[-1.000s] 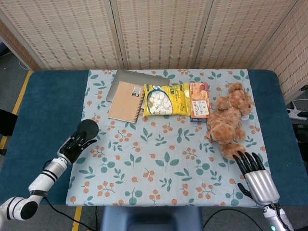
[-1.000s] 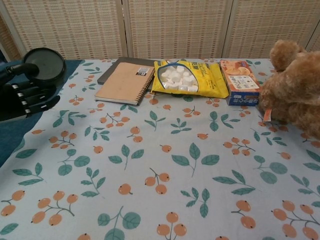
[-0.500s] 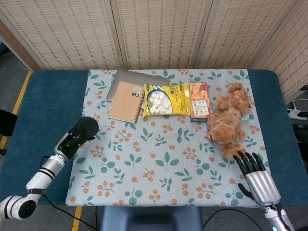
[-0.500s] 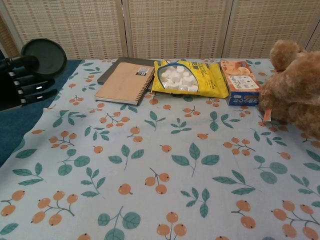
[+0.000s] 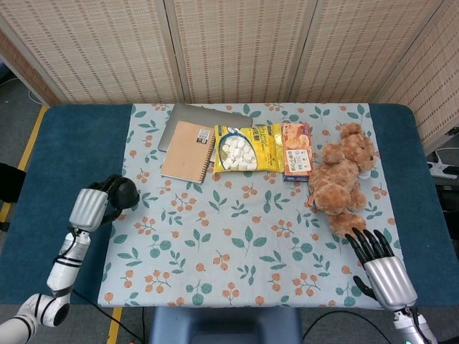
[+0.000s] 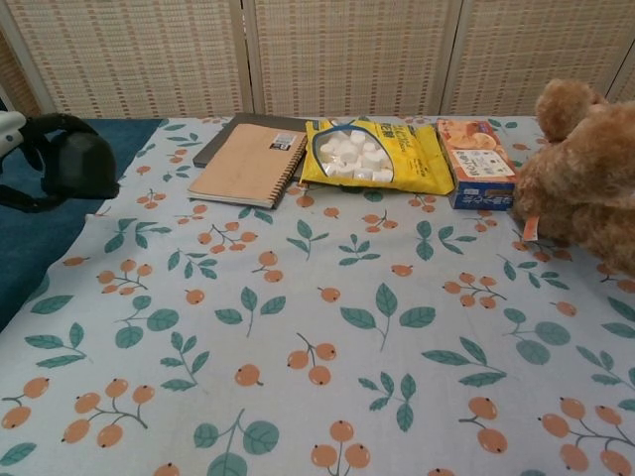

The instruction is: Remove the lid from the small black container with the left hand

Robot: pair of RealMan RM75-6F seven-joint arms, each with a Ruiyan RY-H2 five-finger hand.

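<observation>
The small black container [image 5: 126, 193] is gripped by my left hand [image 5: 89, 208] at the left edge of the floral cloth [image 5: 244, 244], over the blue table. The back of the hand faces up in the head view. In the chest view the dark fingers [image 6: 52, 123] curl over the container [image 6: 79, 165], which appears as a rounded black shape; I cannot make out its lid as a separate part. My right hand [image 5: 380, 269] rests near the table's front right corner with fingers spread, holding nothing, just in front of the teddy bear.
At the back of the cloth lie a tan spiral notebook [image 5: 188, 150] on a grey laptop [image 5: 188, 115], a yellow marshmallow bag [image 5: 247, 148] and an orange snack box [image 5: 297, 150]. A brown teddy bear [image 5: 343, 179] lies at the right.
My left hand has rolled over with the container: the round black face that showed before is now turned away, and the hand's back faces up. The right hand has hardly moved.
</observation>
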